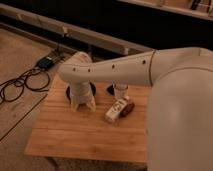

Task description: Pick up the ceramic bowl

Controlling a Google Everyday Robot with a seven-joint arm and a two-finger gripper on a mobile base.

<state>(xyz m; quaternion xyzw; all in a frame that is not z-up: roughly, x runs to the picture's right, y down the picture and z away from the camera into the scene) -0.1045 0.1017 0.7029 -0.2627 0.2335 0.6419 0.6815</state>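
Observation:
The ceramic bowl [91, 88] is a dark round dish at the back middle of the wooden table [75, 132]. Only its left and right rims show, because my arm's wrist stands straight over it. My gripper [83, 103] points down at the bowl's front edge, well above it. My white arm [125, 67] reaches in from the right and hides most of the bowl.
A small white cup [120, 91] stands just right of the bowl. A white carton [115, 110] and a brown object [128, 107] lie in front of the cup. Black cables [22, 82] and a power box [46, 62] lie on the floor at left.

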